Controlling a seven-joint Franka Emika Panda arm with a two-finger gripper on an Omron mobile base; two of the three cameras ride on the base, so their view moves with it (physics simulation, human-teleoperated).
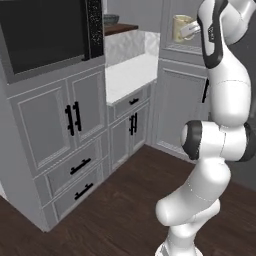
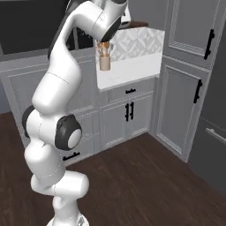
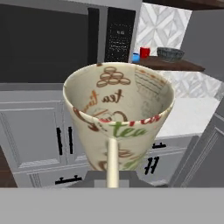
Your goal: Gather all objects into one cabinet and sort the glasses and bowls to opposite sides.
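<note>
My gripper point(image 1: 193, 31) is shut on the cream mug point(image 1: 181, 28) and holds it high in the air in front of a tall grey cupboard. In the hand view the mug point(image 3: 118, 113) looms close, open mouth toward the camera, brown and green lettering on it, its handle point(image 3: 112, 164) running down to the fingers. Beyond it, the dark-brown wall shelf point(image 3: 175, 65) carries the small blue bowl point(image 3: 136, 57), the red cup point(image 3: 145, 52) and the dark grey bowl point(image 3: 170, 54). The left base view shows the shelf point(image 1: 121, 28) with the grey bowl point(image 1: 111, 19) on it.
A white counter point(image 1: 131, 74) lies below the shelf, with a tan utensil crock point(image 2: 105, 61) standing on it. A black built-in oven point(image 1: 45, 30) sits to the left above grey cupboards point(image 1: 75, 120). A tall grey cupboard point(image 2: 185, 88) closes the right side. The floor is dark wood.
</note>
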